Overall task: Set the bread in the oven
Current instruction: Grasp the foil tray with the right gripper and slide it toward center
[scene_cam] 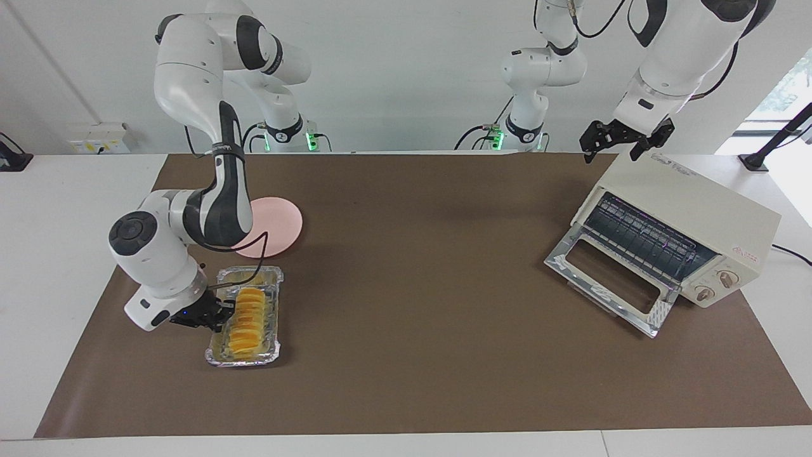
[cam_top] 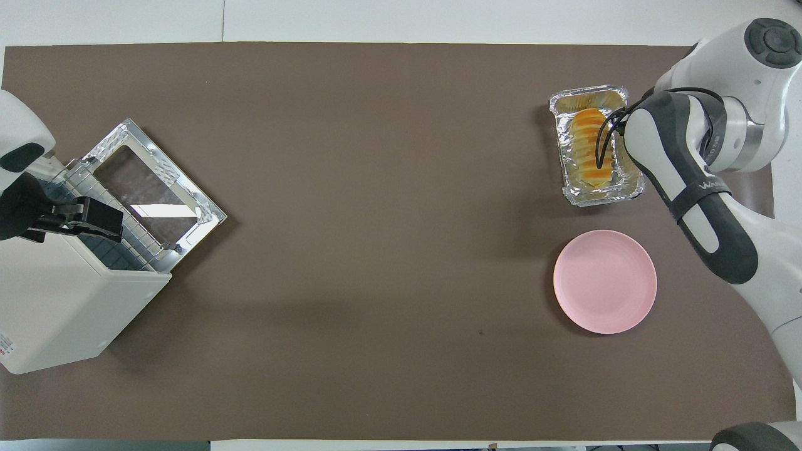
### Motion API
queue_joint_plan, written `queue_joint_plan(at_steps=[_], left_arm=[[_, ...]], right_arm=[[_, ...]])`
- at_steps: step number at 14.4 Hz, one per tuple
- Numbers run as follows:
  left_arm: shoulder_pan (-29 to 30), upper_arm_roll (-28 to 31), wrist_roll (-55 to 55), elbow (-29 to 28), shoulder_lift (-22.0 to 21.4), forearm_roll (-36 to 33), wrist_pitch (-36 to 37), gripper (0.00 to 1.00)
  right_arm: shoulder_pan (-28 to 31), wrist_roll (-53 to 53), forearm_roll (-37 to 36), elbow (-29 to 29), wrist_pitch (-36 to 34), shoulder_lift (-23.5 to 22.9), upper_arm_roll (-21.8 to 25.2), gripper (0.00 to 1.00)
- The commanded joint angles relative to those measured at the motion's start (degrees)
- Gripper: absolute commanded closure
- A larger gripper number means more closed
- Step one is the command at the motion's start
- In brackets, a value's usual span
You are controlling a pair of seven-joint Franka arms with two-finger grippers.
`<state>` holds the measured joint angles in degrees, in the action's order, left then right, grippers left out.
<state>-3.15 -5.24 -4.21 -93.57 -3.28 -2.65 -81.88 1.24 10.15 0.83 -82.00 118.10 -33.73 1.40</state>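
Starting at the right arm's end of the counter point(scene_cam: 406, 393), the right arm bends steeply down, its forearm passing beside the round pink plate point(scene_cam: 277, 225), and its wrist turns sideways so the right pincer point(scene_cam: 223, 313) reaches level over the long edge of the rectangular foil tray point(scene_cam: 274, 346). Its fingertips are pressed together on the rim beside the bread point(scene_cam: 246, 320), a ridged yellow-orange loaf lying lengthwise in the tray, which sits farther from the robots than the plate, just beside it. The middle of the brown mat point(scene_cam: 419, 266) is a wide bare stretch between tray and oven. Toward the left arm's end stands the cream-white toaster oven point(scene_cam: 691, 212), set at an angle close to the mat's edge, its glass door point(scene_cam: 606, 279) dropped flat in front of it and the wire rack point(scene_cam: 647, 238) exposed. The left arm waits, hanging from above with the left pincer point(scene_cam: 625, 143) spread over the oven's top corner nearest the robots.
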Motion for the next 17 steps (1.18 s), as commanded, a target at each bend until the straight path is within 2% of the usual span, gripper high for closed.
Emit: queue_joint_plan(at_steps=[1, 5, 10, 13, 17], left_arm=[[0.86, -0.2, 0.26, -2.23, -2.0, 1.07, -0.48, 0.0], [0.86, -0.2, 0.26, -2.23, -2.0, 1.07, -0.48, 0.0], [0.86, -0.2, 0.26, -2.14, -2.0, 1.07, -0.48, 0.0], [0.86, -0.2, 0.26, -2.14, -2.0, 1.07, -0.48, 0.0], [0.86, -0.2, 0.26, -2.14, -2.0, 1.07, -0.48, 0.0]], right_arm=[[-2.11, -0.91, 0.93, 0.26, -5.32, 3.92, -0.52, 1.0], [-10.27, -15.21, 2.06, 1.05, -11.66, 8.58, -0.43, 1.0], [-22.49, -34.46, 5.49, 0.62, -10.62, 9.29, -0.52, 1.0], [-27.86, -39.5, 5.76, -2.45, -5.62, 9.29, -0.52, 1.0], [-32.0, -40.56, 5.76, -11.05, 3.42, 10.25, -0.52, 1.0]])
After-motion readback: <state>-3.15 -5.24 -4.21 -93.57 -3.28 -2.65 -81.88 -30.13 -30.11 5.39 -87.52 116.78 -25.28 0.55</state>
